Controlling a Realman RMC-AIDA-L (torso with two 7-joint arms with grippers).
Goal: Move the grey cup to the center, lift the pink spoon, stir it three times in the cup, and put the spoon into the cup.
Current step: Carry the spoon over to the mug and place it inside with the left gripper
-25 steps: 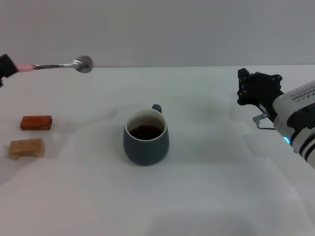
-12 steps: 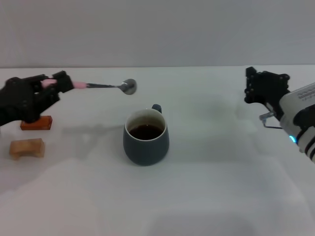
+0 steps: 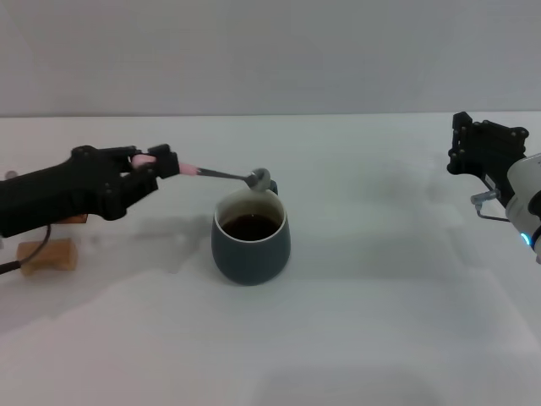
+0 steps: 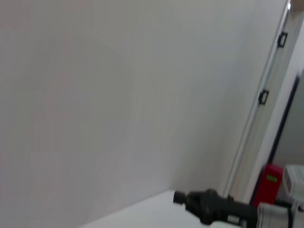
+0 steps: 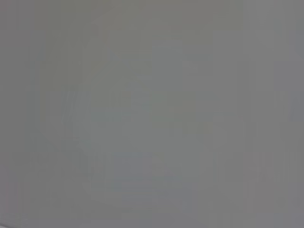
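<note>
The grey cup (image 3: 250, 237) stands in the middle of the white table with dark liquid inside, its handle turned to the far side. My left gripper (image 3: 154, 166) reaches in from the left, shut on the pink handle of the pink spoon (image 3: 221, 174). The spoon's silvery bowl hangs just above the cup's far rim, near the handle. My right gripper (image 3: 486, 145) is off at the right edge, well away from the cup, and it also shows in the left wrist view as a dark shape (image 4: 209, 205). The right wrist view shows only a blank grey surface.
A tan wooden block (image 3: 46, 255) lies at the left near the front, partly under my left arm. An orange-brown block behind it is almost fully hidden by that arm. The white table (image 3: 363, 330) stretches in front and right of the cup.
My left arm has swung right and lower with the spoon, bringing its bowl from far left to just above the cup's rim. The right gripper has drawn back toward the right edge.
</note>
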